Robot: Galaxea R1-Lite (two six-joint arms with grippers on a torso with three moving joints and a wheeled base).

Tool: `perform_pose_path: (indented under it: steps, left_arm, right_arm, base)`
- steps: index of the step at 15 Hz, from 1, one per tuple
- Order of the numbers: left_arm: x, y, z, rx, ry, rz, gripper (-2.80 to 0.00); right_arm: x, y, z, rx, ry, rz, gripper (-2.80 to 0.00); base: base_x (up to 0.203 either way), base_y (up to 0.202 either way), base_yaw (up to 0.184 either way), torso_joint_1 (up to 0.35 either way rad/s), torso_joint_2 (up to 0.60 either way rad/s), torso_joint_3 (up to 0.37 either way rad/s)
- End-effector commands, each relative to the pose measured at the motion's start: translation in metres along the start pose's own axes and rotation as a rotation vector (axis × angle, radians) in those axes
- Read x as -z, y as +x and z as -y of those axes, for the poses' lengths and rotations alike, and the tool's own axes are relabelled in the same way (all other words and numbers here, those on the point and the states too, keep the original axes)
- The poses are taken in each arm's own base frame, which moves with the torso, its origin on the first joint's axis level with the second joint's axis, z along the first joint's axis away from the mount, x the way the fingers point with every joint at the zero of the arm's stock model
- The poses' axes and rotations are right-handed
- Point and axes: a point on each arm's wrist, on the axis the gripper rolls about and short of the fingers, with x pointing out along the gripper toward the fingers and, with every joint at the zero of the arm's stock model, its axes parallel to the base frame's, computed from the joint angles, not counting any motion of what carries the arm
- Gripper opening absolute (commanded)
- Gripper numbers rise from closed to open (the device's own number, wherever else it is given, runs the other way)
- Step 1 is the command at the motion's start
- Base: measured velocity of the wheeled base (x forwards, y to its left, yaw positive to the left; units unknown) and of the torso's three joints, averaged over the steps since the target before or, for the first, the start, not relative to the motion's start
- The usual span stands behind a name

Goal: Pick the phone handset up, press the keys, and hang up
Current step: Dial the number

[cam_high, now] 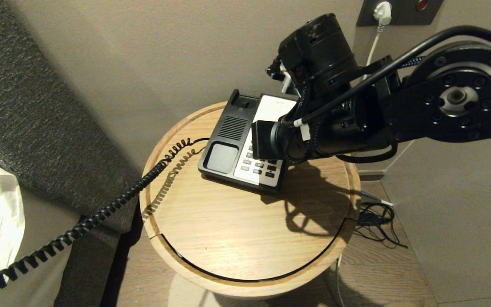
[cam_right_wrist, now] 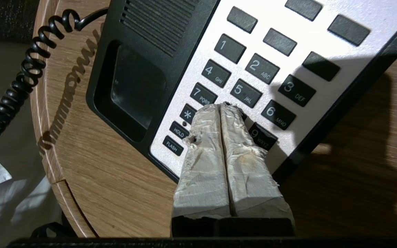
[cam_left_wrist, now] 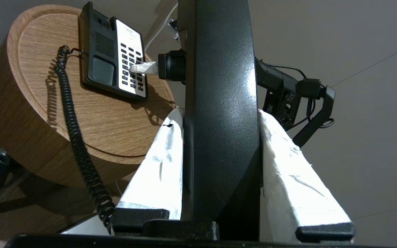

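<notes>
Handset (cam_left_wrist: 219, 103) between left tool (cam_left_wrist: 219, 137) fingers

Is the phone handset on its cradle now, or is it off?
Off. The cradle of the phone base lies empty, and the left gripper clamps the phone handset away from the table, the coiled cord trailing off the edge.

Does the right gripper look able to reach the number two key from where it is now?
Probably yes. The right gripper, fingers pressed together, sits on the keypad near the eight; the two key lies just beyond with only the five key between them.
</notes>
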Motion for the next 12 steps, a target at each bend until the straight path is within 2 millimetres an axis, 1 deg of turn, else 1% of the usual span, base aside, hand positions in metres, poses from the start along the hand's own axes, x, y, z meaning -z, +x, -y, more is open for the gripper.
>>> perform_pose_path:
  steps: [1, 5, 8, 12]
  left_arm:
    - [0.001, 0.0, -0.001, -0.001, -0.003, -0.004, -2.8]
    - [0.003, -0.001, -0.002, -0.003, -0.004, -0.008, -2.8]
    - [0.003, -0.001, -0.003, -0.003, -0.004, -0.01, -2.8]
    - [0.004, -0.001, -0.003, -0.003, -0.004, -0.01, -2.8]
  right_arm:
    - [0.003, 0.003, 0.0, 0.007, 0.0, -0.012, -2.8]
    - [0.005, 0.011, 0.003, 0.022, -0.001, -0.024, -2.8]
    - [0.008, 0.012, 0.006, 0.029, -0.005, -0.034, -2.8]
    - [0.001, 0.002, 0.005, 0.014, 0.006, -0.005, -2.8]
  base:
    - [0.0, 0.0, 0.0, 0.0, 0.0, 0.0]
    - [0.0, 0.0, 0.0, 0.0, 0.0, 0.0]
    - [0.0, 0.0, 0.0, 0.0, 0.0, 0.0]
    - [0.0, 0.0, 0.0, 0.0, 0.0, 0.0]
